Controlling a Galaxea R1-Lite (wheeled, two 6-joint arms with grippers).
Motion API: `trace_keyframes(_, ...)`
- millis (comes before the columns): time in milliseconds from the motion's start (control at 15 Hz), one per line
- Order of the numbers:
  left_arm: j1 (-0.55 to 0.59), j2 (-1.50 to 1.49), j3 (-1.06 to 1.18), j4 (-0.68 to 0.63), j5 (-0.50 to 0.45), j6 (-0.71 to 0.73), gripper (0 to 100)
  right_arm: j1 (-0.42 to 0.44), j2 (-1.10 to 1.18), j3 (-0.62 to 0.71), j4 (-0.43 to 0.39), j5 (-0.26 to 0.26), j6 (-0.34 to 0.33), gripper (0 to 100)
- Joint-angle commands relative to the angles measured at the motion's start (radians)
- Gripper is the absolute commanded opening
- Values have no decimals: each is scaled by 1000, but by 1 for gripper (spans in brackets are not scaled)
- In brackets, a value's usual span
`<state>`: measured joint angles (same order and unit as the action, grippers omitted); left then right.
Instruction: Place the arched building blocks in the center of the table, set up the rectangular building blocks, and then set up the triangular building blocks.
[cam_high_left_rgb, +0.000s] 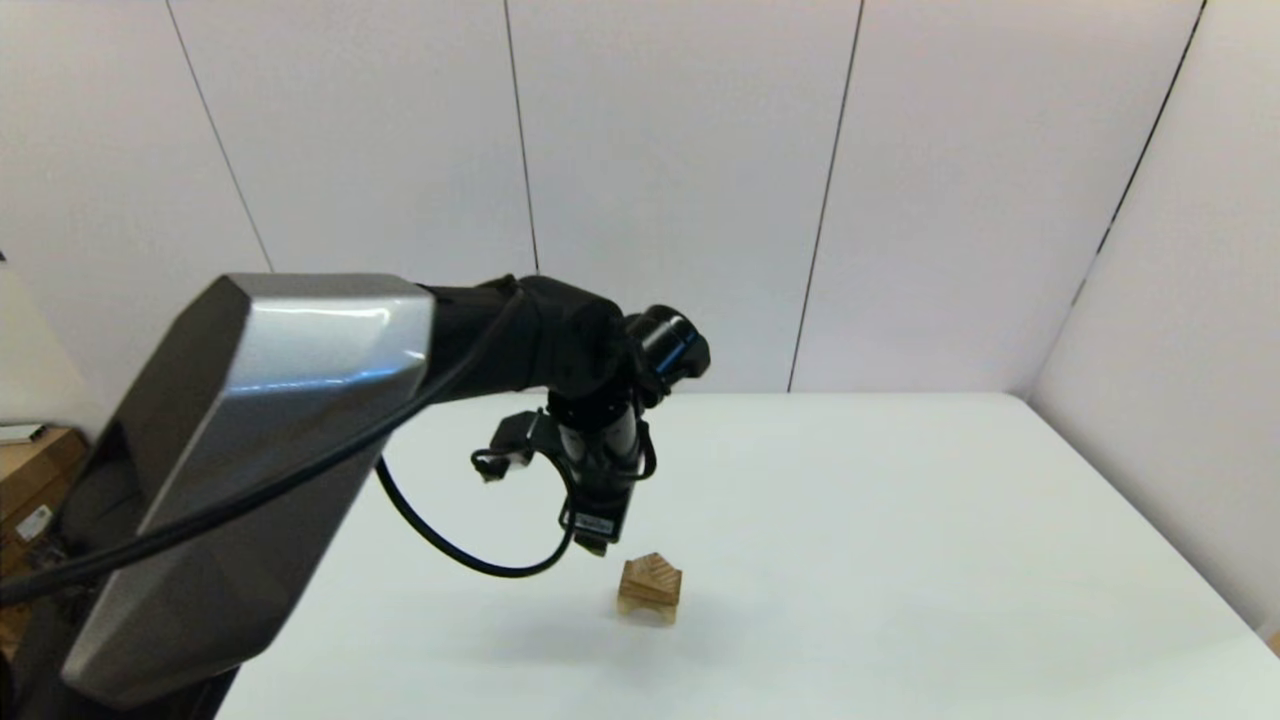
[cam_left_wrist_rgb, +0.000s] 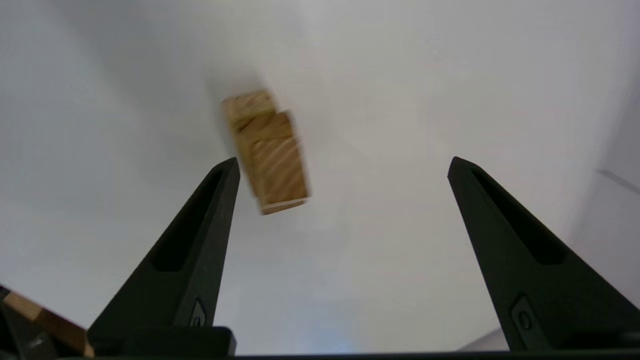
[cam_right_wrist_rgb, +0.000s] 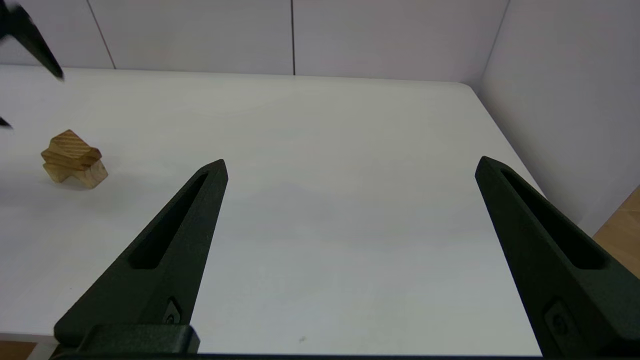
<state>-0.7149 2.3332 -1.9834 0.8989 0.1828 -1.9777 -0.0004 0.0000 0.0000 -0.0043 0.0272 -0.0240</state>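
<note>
Three-block stack: triangular block on rectangular block, on arched block, lower centre of head view, on counter. Left gripper fingers spread, empty, just upper left of stack. Risk: finger clips stack, topples it. Right gripper fingers spread, empty, well apart.

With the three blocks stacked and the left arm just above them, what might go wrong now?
1. The left pincer hangs open close above the triangular block; a sideways move while low might clip it and topple the stack.
2. The triangular block sits on the rectangular block, which rests on the arched block; this stack looks narrow, so a table bump may shift it.
3. The right pincer is open, away from the blocks; little risk there.
</note>
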Motion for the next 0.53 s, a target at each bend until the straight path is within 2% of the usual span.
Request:
trace_keyframes(67,66,-198,23,48,81,82,100,0,-2,0,0,0,-1,100)
trace_keyframes(200,100,-256,29,127,84,108,100,0,-2,0,-2,0,-1,100)
trace_keyframes(533,192,-373,120,190,86,266,100,-1,-2,0,-2,0,-1,100)
